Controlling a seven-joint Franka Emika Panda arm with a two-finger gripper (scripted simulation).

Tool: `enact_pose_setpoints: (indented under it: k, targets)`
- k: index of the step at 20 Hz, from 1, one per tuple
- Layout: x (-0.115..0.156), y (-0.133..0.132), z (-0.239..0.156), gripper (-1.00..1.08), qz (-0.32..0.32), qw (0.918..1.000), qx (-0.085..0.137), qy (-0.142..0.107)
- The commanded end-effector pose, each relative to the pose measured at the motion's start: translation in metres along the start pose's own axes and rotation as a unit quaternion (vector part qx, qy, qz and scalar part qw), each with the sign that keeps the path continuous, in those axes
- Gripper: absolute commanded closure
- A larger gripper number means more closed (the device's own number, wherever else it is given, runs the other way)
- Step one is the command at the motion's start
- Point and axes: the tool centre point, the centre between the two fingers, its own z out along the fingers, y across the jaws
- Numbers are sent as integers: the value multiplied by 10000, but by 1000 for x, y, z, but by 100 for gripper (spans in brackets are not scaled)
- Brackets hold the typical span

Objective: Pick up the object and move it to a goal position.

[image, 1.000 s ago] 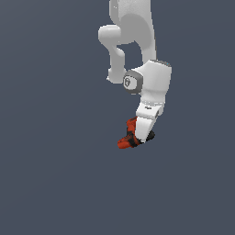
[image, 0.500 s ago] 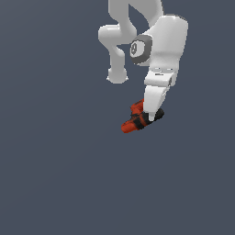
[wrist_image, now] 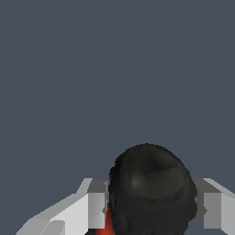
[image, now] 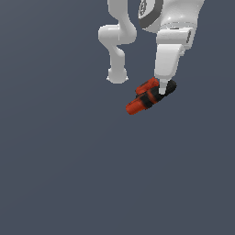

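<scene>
The small red-orange toy drill (image: 144, 98) with black bands hangs in the air, held in my gripper (image: 161, 89), which is shut on its black end. The drill's red end points down toward the exterior view's left. In the wrist view the drill's black rounded end (wrist_image: 151, 188) fills the gap between my two white fingers (wrist_image: 87, 206), with a sliver of red showing beside it. No goal marker shows in either view.
The arm's white base and links (image: 117, 41) stand behind the gripper in the exterior view. Plain grey ground lies all around and below.
The gripper has risen and moved toward the exterior view's right with the drill in it. The wrist has swung upward out of the top of the frame.
</scene>
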Motion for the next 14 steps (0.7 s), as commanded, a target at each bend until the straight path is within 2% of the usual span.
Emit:
enact_pose_setpoints:
  k: [1, 8, 14]
  targets:
    - [4, 6, -23, 108, 6, 10000, -22, 21]
    - [10, 13, -54, 108, 19, 10000, -28, 13]
    - [10, 13, -55, 108, 17, 10000, -5, -12]
